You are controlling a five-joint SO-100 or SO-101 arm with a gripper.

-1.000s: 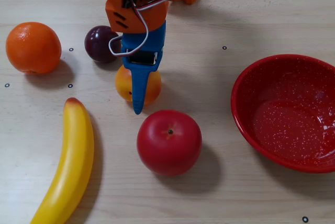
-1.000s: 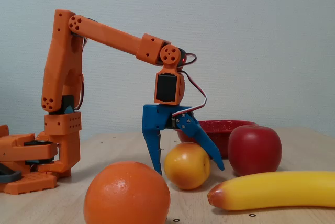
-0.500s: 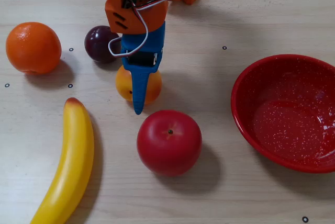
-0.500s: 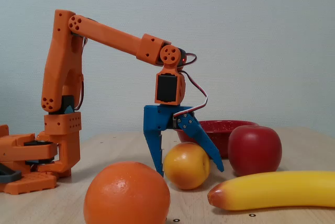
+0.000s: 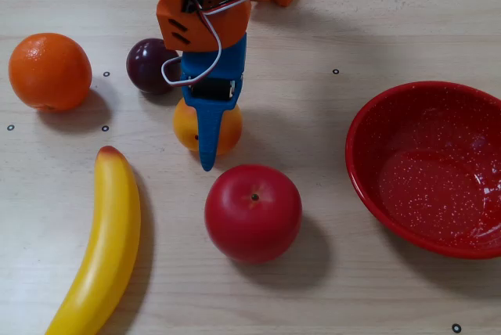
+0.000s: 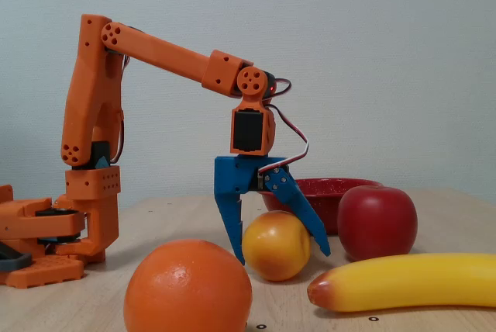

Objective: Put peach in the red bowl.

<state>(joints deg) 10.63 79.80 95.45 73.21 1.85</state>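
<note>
Pale wood-grain tabletop fills the frame of the fixed view from above and runs across the bottom of the low side-on fixed view. Against the light blue-grey wall in the side-on view stands the orange plastic robot arm, its base at lower left and its upper link slanting down toward the centre of the frame.

Next in size, the wide glossy red bowl with fine white speckles sits at the right edge of the view from above, well apart from the arm; in the side-on view its rim and part of its outer wall show behind the fruit. A long yellow banana with a reddish tip lies along the lower left of the view from above, and a big shiny red apple rests just below centre. An evenly orange, dimpled orange sits at upper left — in the side-on view it looms in the foreground.

The blue two-finger gripper hangs point-down at the centre of the side-on view, its jaws spread apart and straddling the small round yellow-orange peach, one finger on the left flank and the other on the right. Whether the tips press the fruit cannot be told. The peach rests on the table; from above it lies left of centre, half covered by the gripper, above the apple and below a small dark purple plum.
</note>
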